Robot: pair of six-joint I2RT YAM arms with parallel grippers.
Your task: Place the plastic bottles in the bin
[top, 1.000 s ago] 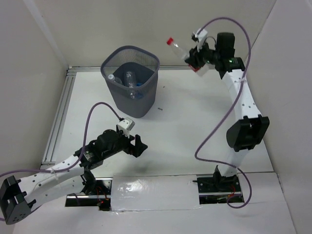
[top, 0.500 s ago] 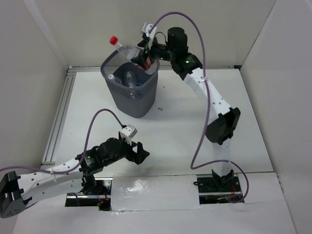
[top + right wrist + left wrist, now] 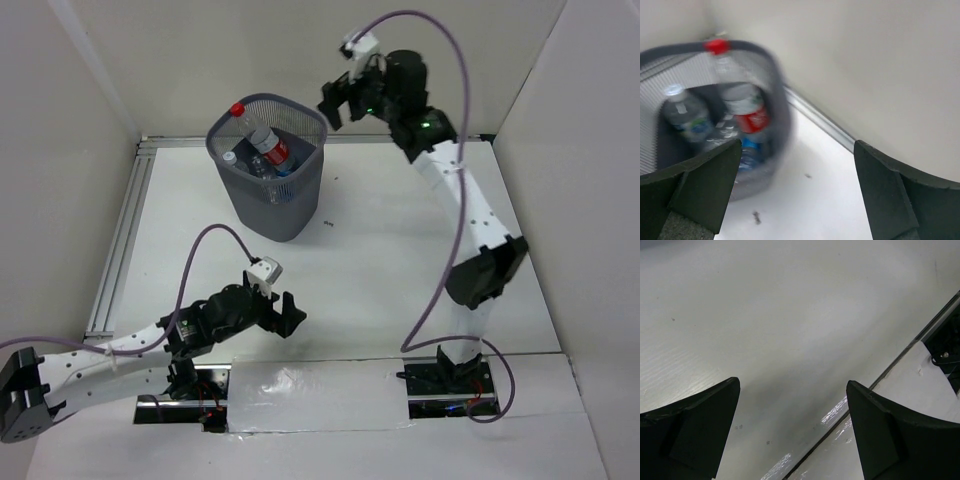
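Looking done: plastic bottles (image 3: 272, 150) are sitting in the bin (image 3: 290, 212) upper left; left gripper (image 3: 292, 314) and right gripper (image 3: 331, 102) are gaping wide, empty.

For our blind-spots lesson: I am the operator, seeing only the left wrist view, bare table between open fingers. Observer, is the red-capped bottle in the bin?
Observer: Yes, the red-capped bottle leans inside the bin, cap up at the rim.
Operator: Does the right arm hold anything?
Observer: No, the right gripper hovers right of the bin, fingers open, empty.
Operator: Other bottles in there?
Observer: Yes, another clear bottle with a pale cap lies beside it.
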